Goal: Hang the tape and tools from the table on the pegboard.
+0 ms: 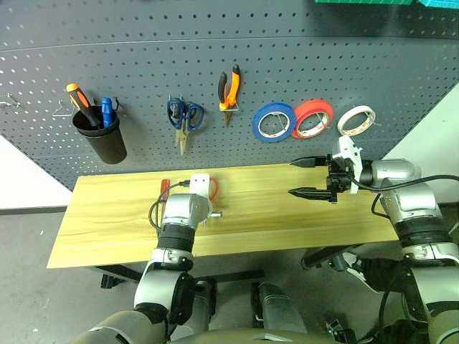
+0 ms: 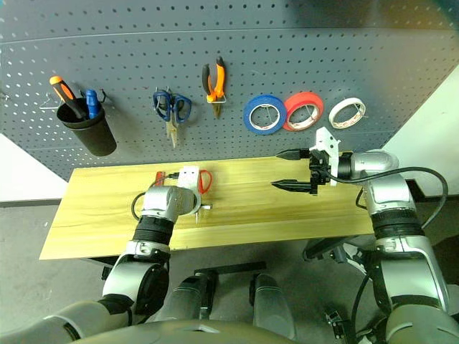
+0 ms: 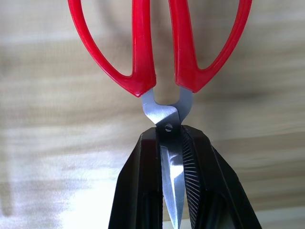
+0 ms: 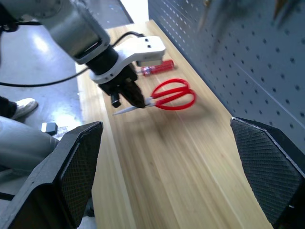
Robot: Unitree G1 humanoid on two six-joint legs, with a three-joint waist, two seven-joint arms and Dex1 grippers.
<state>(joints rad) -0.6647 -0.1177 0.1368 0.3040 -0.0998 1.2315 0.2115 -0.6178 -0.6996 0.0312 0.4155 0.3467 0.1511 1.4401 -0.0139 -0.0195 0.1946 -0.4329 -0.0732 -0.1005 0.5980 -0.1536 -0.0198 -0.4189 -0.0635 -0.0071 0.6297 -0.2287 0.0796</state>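
Left gripper (image 4: 131, 95): clamped on the blades of the red-handled scissors (image 3: 159, 52) just below the pivot, leaving the handle loops free, likely for a hook
Scissors position: over the worktop (image 1: 287, 208), left of centre
Right gripper (image 1: 305, 177): jaws wide, empty, over the right side, likely waiting
Screwdriver (image 4: 157, 67): red-handled, lying beyond the scissors
Pegboard (image 1: 143, 64): pliers (image 1: 229, 87) and whitish tape (image 1: 356, 120) already hung

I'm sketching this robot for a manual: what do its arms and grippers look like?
Both arms are silver-grey metal shells with black ribbed wrist joints and loose black cables. A white block sits at each wrist. The left gripper and right gripper each have two black pointed fingers with cross-hatched inner pads.
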